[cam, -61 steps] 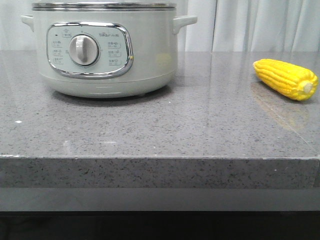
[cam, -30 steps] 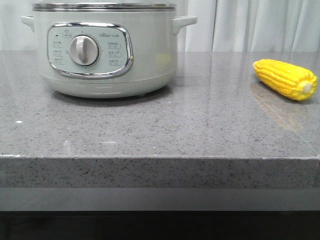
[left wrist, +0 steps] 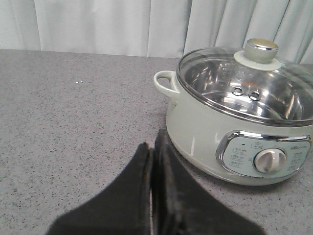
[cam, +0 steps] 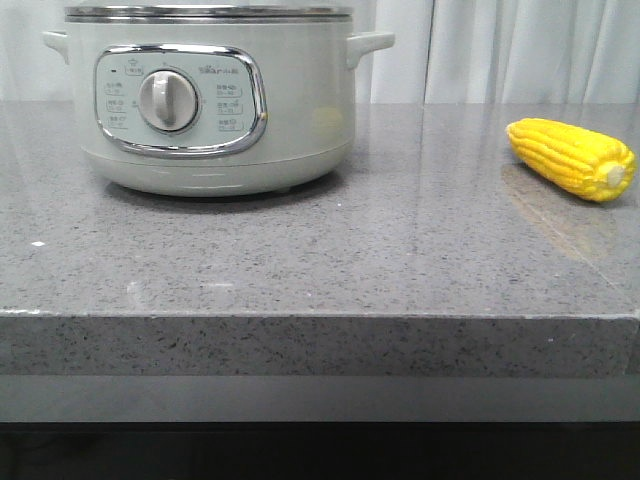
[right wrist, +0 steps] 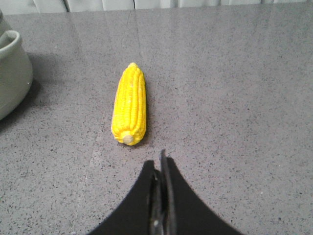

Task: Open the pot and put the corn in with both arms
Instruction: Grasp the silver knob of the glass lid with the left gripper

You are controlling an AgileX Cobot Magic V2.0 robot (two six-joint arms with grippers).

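Note:
The pale-green pot [cam: 300, 110] stands at the back left of the grey stone counter, its dial panel facing me. In the left wrist view the pot [left wrist: 200, 122] wears a glass lid [left wrist: 244, 81] with a round knob [left wrist: 260, 49]. My left gripper [left wrist: 152, 147] is shut and empty, well above the counter, short of the pot. The yellow corn [cam: 570, 158] lies on the counter at the right. In the right wrist view the corn [right wrist: 129, 105] points its stub end toward my right gripper [right wrist: 159, 164], which is shut, empty, and a short way from the cob. Neither gripper shows in the front view.
The counter [cam: 320, 260] has a thick front edge [cam: 320, 340] close to the camera. White curtains [cam: 520, 50] hang behind it. One of the pot's side handles [right wrist: 7, 41] shows at the edge of the right wrist view.

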